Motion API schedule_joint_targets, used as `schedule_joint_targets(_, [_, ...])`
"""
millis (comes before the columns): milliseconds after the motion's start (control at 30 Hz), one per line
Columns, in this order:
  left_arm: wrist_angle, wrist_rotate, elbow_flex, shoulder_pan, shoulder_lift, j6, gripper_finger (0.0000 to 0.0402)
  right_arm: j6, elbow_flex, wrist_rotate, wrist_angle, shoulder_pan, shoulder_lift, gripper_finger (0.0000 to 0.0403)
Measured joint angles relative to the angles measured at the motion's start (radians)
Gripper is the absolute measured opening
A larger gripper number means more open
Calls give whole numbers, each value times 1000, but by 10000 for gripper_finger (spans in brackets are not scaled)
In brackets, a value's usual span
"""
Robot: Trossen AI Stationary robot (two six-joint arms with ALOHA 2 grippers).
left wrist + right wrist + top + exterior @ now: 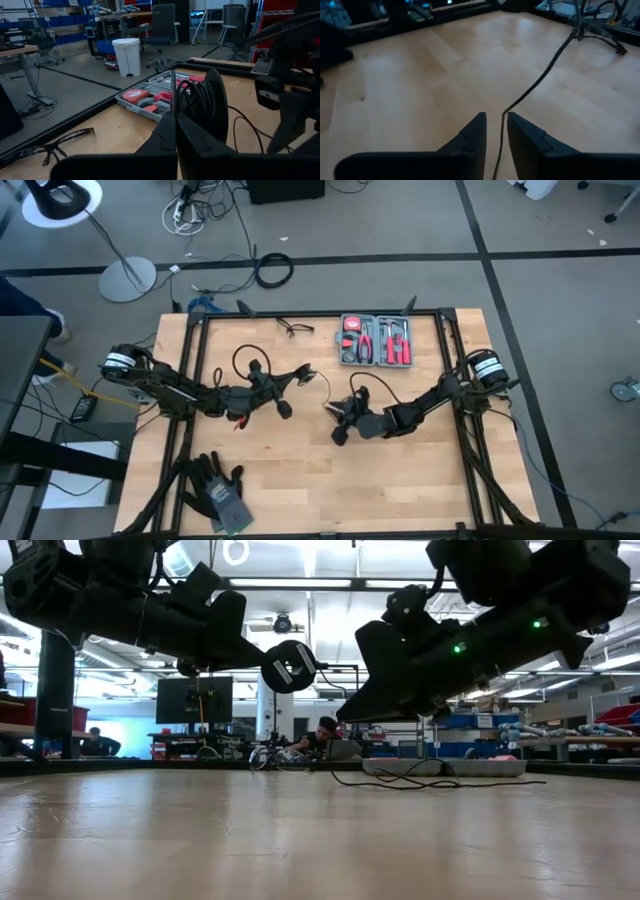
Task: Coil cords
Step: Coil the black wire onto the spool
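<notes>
The cord is a thin black cable. Several turns of it (pixel 194 102) are wound on a round black spool (pixel 217 107) just past my left gripper (pixel 175 125), which is shut at mid-table (pixel 300 382). In the low view the spool (pixel 290 665) hangs above the tabletop, showing its pale centre. From there the cord runs slack over the wood (pixel 430 783) and passes through the gap of my right gripper (pixel 495 122), which is open and low over the table (pixel 330 410). I cannot tell whether its fingers touch the cord (pixel 535 82). My left gripper is shut on the rim of one disc of the spool; the disc, seen edge-on, rises straight out from between the fingertips. The fingers come in about level from the table's left. The turns and the spool sit lifted clear of the table, and the fingers hide the exact place of contact.
An open grey case of red-handled tools (pixel 375 340) lies at the far edge, a pair of glasses (pixel 295 328) left of it, and dark gloves (pixel 220 490) at the near left. A black frame (pixel 190 380) borders the table. A person (pixel 322 732) sits in the room beyond.
</notes>
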Motion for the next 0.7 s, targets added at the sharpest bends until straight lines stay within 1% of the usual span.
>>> schedule_joint_targets(233, [9,0,0,0,0,-6,0,14,0,-1,1,-33,0,67])
schedule_joint_targets(300, [13,0,0,0,0,-7,0,14,0,-5,14,-41,0,52])
schedule_joint_targets(400, [17,0,0,0,0,-8,0,8,0,-39,24,-53,0,14])
schedule_joint_targets(433, [17,0,0,0,0,-8,0,1,0,-49,34,-58,0,8])
schedule_joint_targets(600, [19,0,0,0,0,-9,0,-1,0,-57,45,-79,0,3])
schedule_joint_targets(700, [44,0,0,0,0,-9,0,35,0,-65,30,-94,0,2])
